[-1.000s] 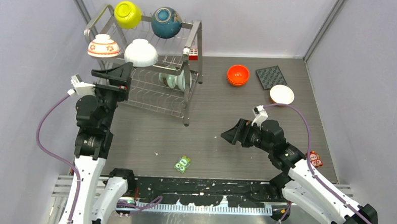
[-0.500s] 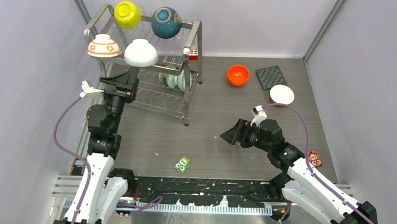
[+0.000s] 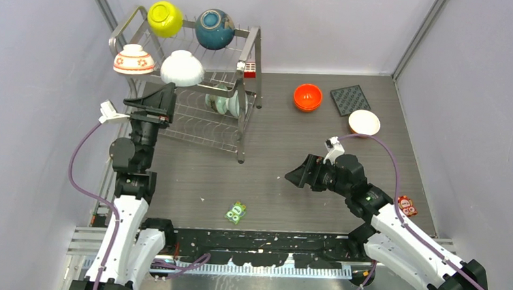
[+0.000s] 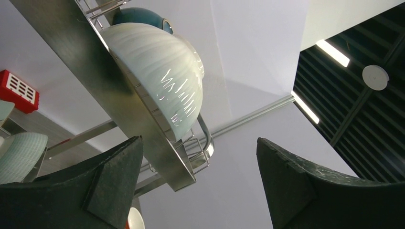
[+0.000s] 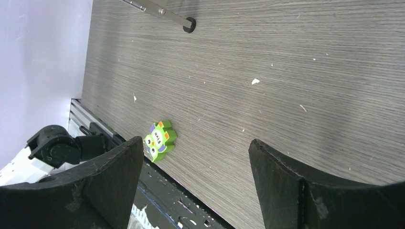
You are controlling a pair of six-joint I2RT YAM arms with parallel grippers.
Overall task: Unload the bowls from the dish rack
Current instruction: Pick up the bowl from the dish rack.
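Eight bowls (image 3: 181, 68) are counted: six in the single dish rack (image 3: 196, 119) at eleven o'clock, two on the table (image 3: 273, 146) at one o'clock. One dark mat (image 3: 350, 99), one green toy (image 3: 236, 212), one red-white block (image 3: 249, 69) and one small red item (image 3: 407, 205) are tallied.

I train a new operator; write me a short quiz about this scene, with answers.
1. True or false: the orange bowl stands in the dish rack.
2. How many bowls sit on the rack's upper tier?
3. Fill in: the left gripper and the right gripper are both ___.
Key: 1 false, it stands on the table; 2 four: yellow-green bowl, teal bowl, flowered bowl, white bowl; 3 open.
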